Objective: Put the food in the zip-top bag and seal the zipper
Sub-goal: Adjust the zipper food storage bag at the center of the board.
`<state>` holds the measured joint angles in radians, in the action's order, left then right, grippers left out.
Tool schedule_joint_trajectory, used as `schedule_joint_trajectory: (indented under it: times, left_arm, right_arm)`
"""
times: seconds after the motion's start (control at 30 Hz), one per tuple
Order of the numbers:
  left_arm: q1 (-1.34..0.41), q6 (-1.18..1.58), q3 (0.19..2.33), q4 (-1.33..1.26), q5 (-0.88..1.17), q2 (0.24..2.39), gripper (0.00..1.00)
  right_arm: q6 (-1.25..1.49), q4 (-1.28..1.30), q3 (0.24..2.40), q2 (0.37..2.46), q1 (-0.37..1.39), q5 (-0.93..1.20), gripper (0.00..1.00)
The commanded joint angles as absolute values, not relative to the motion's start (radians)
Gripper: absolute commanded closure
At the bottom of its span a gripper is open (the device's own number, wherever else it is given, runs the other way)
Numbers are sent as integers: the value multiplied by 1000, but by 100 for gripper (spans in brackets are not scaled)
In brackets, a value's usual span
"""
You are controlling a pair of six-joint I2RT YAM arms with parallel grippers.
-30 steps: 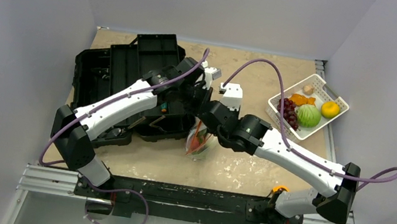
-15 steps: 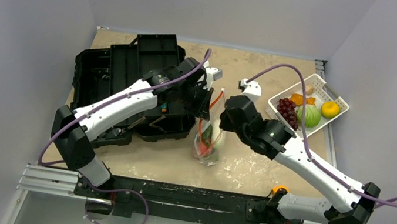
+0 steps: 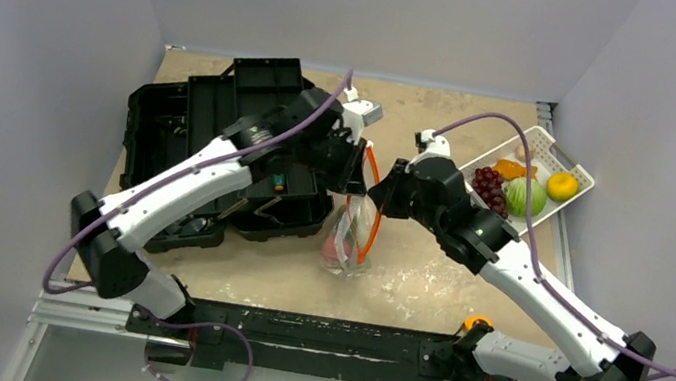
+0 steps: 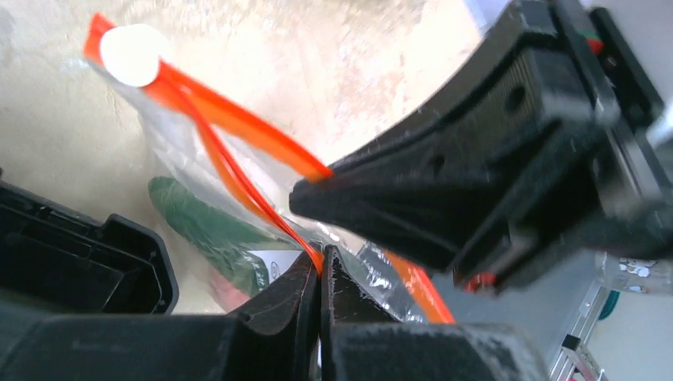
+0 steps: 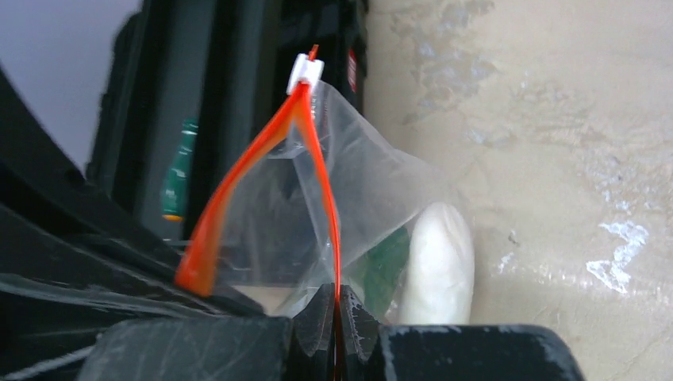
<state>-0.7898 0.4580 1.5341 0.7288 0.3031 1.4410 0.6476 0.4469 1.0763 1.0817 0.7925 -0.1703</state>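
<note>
The clear zip-top bag [image 3: 347, 240] hangs upright by its mouth at the table's middle. Its orange-red zipper [image 3: 372, 218] is spread in a loop between my two grippers. My left gripper [image 3: 359, 176] is shut on one side of the strip [image 4: 262, 202]. My right gripper [image 3: 378, 200] is shut on the other side [image 5: 327, 198]. A white slider [image 5: 305, 73] sits at the strip's far end. Inside the bag are a green cucumber [image 4: 206, 230], a white radish [image 5: 435, 266] and a pink-red fruit [image 4: 226, 294]. Purple grapes [image 3: 491, 188], a pale green cabbage [image 3: 525, 195] and a yellow lemon [image 3: 562, 186] lie in the basket.
The open black toolbox [image 3: 214, 111] stands just left of the bag, under my left arm. A green-handled screwdriver [image 5: 176, 178] lies in it. The white slotted basket [image 3: 567, 152] is at the far right, by the table edge. Grey walls close in three sides.
My right arm has risen slightly and its gripper has closed. The bag's mouth has come up and spread open between both grippers. My left gripper has moved slightly farther away.
</note>
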Motion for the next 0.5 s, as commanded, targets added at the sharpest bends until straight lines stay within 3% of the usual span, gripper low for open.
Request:
schedule_joint_trajectory:
  times: [0.0, 0.17, 0.33, 0.47]
  left_arm:
    - [-789, 478, 1535, 761, 344, 1532, 100]
    - [-789, 451, 1509, 734, 278, 1466, 100]
    - [-789, 449, 1516, 746, 269, 1478, 100]
    - [-789, 453, 1516, 747, 273, 1489, 100]
  right_arm:
    - [634, 410, 1035, 1162, 772, -107, 100]
    - [594, 448, 1078, 1142, 770, -143, 99]
    - [519, 529, 1158, 1143, 770, -183, 68]
    - [474, 569, 1224, 1139, 770, -187, 52]
